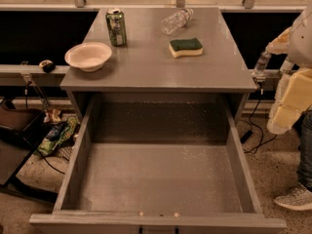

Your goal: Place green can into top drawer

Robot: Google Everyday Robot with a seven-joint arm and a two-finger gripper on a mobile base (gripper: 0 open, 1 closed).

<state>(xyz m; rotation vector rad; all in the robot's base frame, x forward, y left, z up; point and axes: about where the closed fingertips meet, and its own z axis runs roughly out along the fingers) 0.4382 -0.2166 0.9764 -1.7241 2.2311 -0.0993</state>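
You have one smooth metal green can [116, 27] upright near the bench's [146, 65] back-left corner, one speckled grey top drawer [161, 179] open below, and the gripper [262, 67] at the right edge, fully open.

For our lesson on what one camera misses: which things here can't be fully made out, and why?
All in the camera view.
Tool: at the right edge beside the cabinet top, large and pale; its arm is cut off by the frame.
Green can: label wording too small to read.
Top drawer: front panel cut off by the bottom edge.
Person: only a leg and shoe in frame.
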